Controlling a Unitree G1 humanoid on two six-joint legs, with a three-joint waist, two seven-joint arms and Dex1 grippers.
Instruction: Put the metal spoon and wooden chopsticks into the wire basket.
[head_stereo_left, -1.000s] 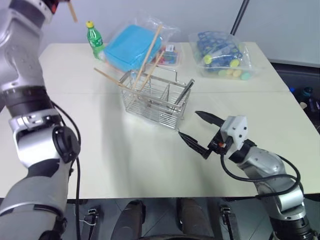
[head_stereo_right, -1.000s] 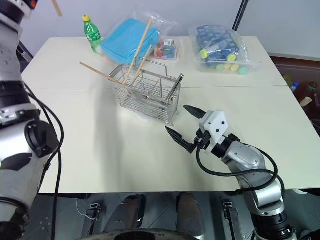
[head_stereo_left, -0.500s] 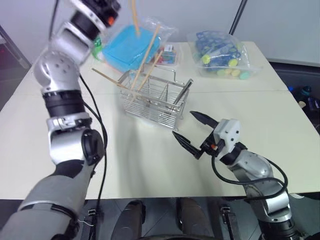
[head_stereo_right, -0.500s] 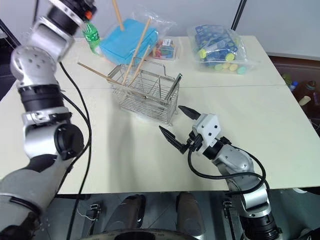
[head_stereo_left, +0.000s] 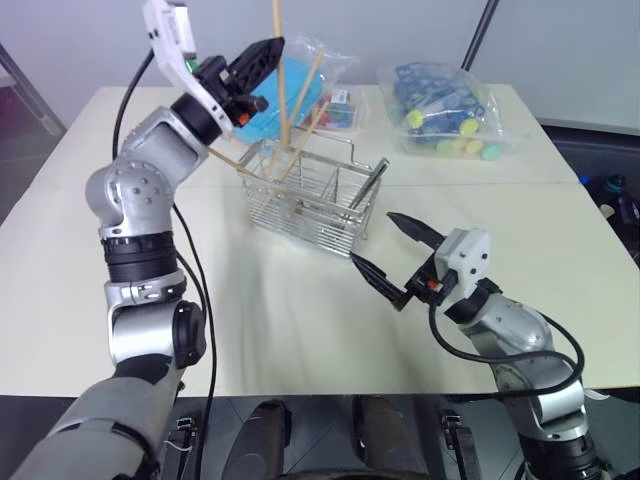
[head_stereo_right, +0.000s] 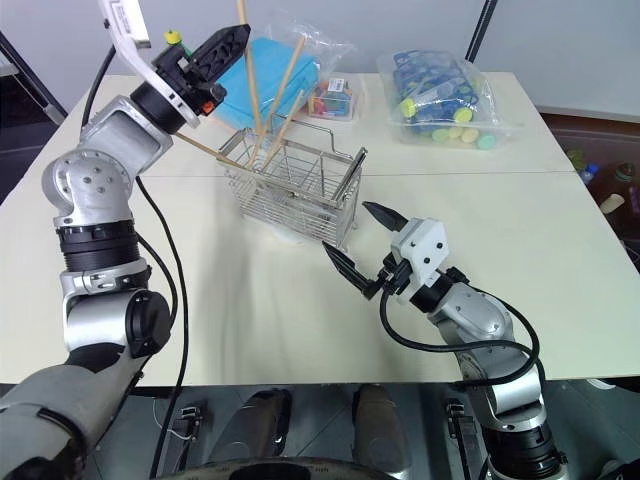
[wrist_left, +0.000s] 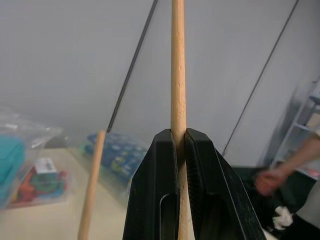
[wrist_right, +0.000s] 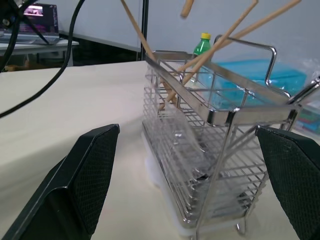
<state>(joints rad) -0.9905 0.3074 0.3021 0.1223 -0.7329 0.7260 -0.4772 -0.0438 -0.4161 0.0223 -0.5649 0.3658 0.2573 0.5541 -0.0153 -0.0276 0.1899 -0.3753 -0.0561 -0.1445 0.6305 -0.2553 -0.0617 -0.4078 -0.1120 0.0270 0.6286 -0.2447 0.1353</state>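
Holding 1 wooden chopstick (head_stereo_left: 277, 45) upright, the left gripper (head_stereo_left: 262, 62) was pinched tight on it above the far-left corner of the wire basket (head_stereo_left: 315, 200); the left wrist view showed both black fingers (wrist_left: 159, 190) pressed onto the stick. Its lower end reached down to about the basket's rim; whether the tip was inside a compartment could not be told. 3 other wooden chopsticks (head_stereo_left: 300, 105) already leaned in the basket, 1 lying low with its end sticking out past the left rim. The metal spoon (head_stereo_left: 370, 185) stood slanted in the right end compartment, handle above the rim. The right gripper (head_stereo_left: 394, 252) hovered over the table (head_stereo_left: 250, 320) just beside the basket's near-right corner, fingers spread wide, empty, not touching it.

Task looked nearly done; the held stick seemed the last piece.

Risks, judged from the scene:
- Releasing with the tip outside the rim would drop the stick onto the table behind the basket.
- Lowering could knock the leaning sticks, tipping them out, since they only rested on the rim.
- Pushing sideways on the light basket could slide or tilt it; the right gripper wasn't bracing it.
- A long stick could topple out after release.
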